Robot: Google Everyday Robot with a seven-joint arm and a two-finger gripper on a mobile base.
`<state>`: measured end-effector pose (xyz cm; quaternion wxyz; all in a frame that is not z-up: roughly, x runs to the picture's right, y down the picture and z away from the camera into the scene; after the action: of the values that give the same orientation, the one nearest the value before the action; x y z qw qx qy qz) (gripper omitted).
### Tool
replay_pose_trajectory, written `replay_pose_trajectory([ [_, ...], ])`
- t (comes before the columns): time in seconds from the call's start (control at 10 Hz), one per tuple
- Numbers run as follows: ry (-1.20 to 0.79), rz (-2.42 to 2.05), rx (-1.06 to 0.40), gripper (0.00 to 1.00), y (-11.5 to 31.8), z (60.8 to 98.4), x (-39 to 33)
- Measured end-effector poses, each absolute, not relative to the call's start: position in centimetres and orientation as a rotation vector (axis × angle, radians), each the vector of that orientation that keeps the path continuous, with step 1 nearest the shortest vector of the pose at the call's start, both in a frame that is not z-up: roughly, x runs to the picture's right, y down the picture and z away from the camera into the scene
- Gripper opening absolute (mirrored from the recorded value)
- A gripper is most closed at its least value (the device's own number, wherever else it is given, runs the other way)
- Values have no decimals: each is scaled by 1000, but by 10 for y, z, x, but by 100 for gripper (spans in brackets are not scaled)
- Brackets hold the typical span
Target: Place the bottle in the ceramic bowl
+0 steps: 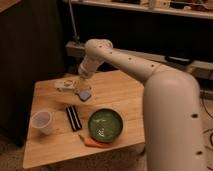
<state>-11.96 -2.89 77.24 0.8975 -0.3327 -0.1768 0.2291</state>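
Table (pixel 127 107): we see bare wood between bowl and arm, room to carry across.
Ceramic bowl (pixel 105 125): sits at 6 o'clock near the front edge, empty, ready.
Bottle (pixel 66 83): held up at 10 o'clock, sideways, over the table's back left.
Gripper (pixel 80 86): at the bottle's right end, clamped shut on it, we judge.

Setting: robotics lab or workshop. Evidence: long dark shelving (pixel 150 10) across the top of the frame, carrying equipment too dim to identify; cables (pixel 206 107) trailing at the right edge; a small wooden worktop (pixel 112 87) at centre standing alone as a test surface; the gripper (pixel 80 80) at centre left above it, jaws closed.
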Motion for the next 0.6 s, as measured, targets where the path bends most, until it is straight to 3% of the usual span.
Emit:
replay_pose_trajectory([
  [0.6,-194,630,-674,0,38,702,1],
])
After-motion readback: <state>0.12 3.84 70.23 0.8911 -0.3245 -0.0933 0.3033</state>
